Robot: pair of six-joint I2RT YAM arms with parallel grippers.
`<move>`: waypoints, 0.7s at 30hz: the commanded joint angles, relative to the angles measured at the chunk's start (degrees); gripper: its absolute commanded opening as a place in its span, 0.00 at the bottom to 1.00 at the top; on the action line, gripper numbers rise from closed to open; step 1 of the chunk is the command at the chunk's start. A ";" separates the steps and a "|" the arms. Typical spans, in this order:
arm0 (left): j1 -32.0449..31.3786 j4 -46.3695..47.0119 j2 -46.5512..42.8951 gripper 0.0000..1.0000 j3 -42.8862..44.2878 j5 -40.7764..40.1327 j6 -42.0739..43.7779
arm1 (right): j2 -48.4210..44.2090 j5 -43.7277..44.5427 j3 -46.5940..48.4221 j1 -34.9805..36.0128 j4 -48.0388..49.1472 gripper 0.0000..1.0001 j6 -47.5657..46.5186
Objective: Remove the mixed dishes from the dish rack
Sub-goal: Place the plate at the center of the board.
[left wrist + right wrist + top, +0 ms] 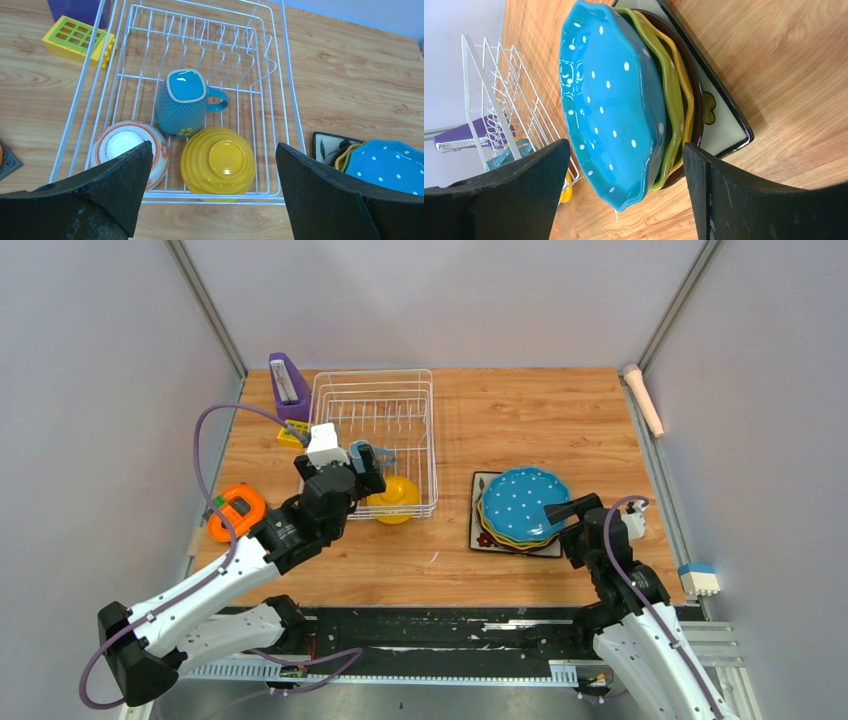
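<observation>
The white wire dish rack (410,390) stands at the back left. It holds a blue-grey mug (182,102) standing on end, an upturned yellow bowl (218,160) and an upturned red-and-white patterned bowl (127,145) along its near edge. My left gripper (348,480) is open and empty above the rack's near edge (212,192), its fingers spread either side of the yellow bowl. On the table to the right the blue-dotted plate (609,100) tops a stack of the green plate (672,100), the yellow plate (687,85) and the dark square plate (724,130). My right gripper (578,515) is open and empty at the stack's near right edge (624,192).
A purple slanted holder (288,385) and a small yellow grid block (77,40) sit left of the rack. An orange tape measure (236,510) lies at the table's left edge. A pink roll (643,398) lies along the right rail, and a white-and-blue block (699,580) sits further forward.
</observation>
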 commanded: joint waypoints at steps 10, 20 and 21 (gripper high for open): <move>0.35 1.93 2.09 1.00 1.62 0.11 -0.55 | 1.74 0.52 6.82 -0.19 2.53 0.99 -12.24; 5.51 -1.81 7.74 1.00 5.08 8.43 -2.69 | 5.69 0.64 10.61 -0.14 3.24 1.00 -24.10; 6.20 -2.20 9.16 1.00 6.03 10.10 -3.29 | 6.03 0.24 10.80 -0.21 3.58 1.00 -25.70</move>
